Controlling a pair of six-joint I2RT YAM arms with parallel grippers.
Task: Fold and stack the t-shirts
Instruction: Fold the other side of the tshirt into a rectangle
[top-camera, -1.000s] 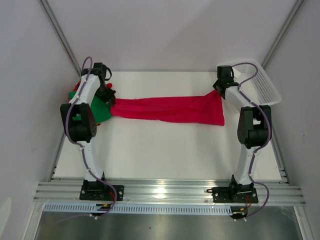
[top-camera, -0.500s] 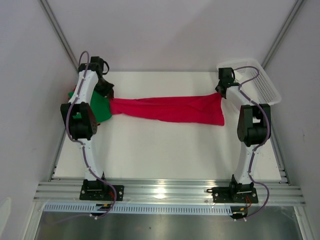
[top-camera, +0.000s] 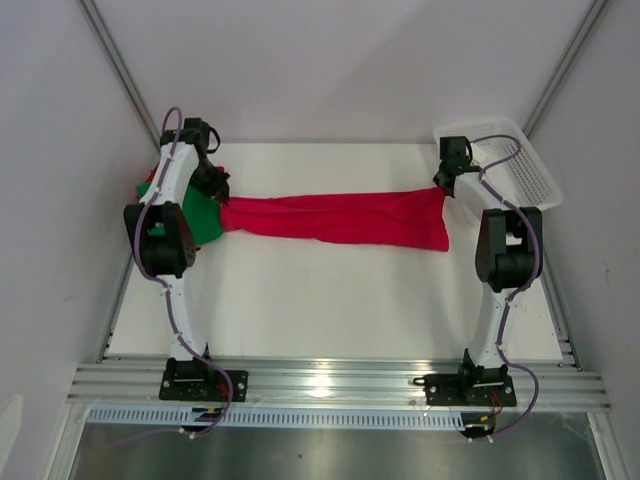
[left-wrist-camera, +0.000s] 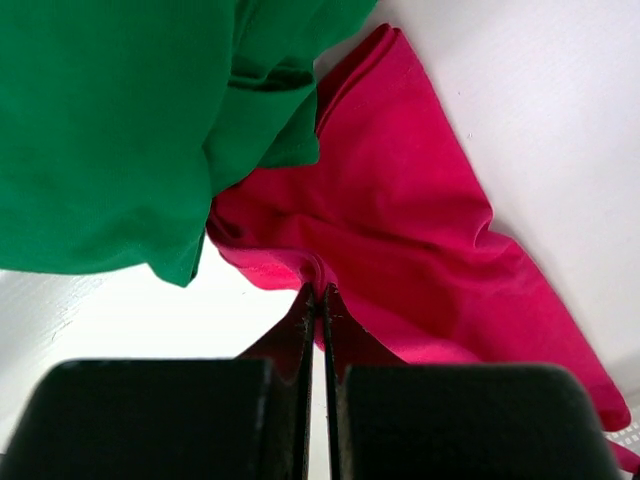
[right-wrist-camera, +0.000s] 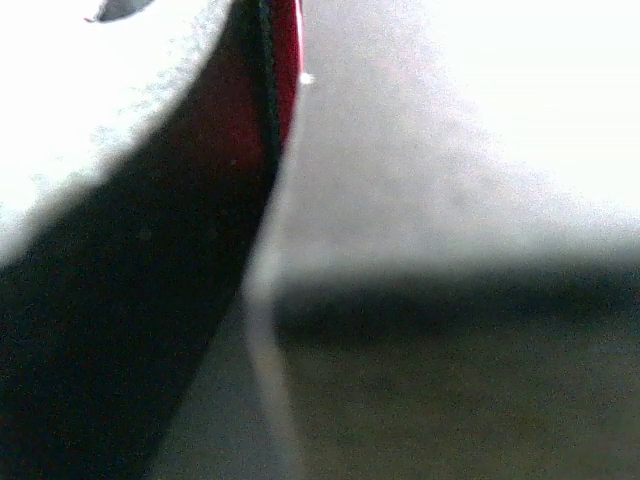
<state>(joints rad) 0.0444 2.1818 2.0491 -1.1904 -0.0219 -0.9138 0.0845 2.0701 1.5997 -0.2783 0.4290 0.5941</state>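
The white worktop (top-camera: 330, 300) carries everything, and the crimson t-shirt (top-camera: 340, 220) is stretched across its far half as a long, rumpled band, pulled out sideways between the two arms. Its upper edge runs nearly straight from end to end. Its lower edge sags, with a deeper flap hanging toward the near side at its right end.

Just beyond the crimson t-shirt's right end, the white mesh basket (top-camera: 520, 165) sits tilted at the far right corner of the worktop, apart from the cloth.

At the crimson t-shirt's left end lies the green t-shirt (top-camera: 200, 222), bunched in a heap. In the left wrist view the green t-shirt (left-wrist-camera: 100, 120) overlaps the top edge of the crimson t-shirt (left-wrist-camera: 420, 230).

The left hand (top-camera: 222, 196) is at the crimson t-shirt's left tip. Up close, the left hand (left-wrist-camera: 322, 296) has its fingers pressed together, pinching a fold of crimson cloth.

The right hand (top-camera: 441, 187) meets the crimson t-shirt's upper right corner, which rises to a point there. Its wrist view is blurred, showing only a sliver of crimson (right-wrist-camera: 286, 60) against a dark finger. The fingers are closed on that corner.
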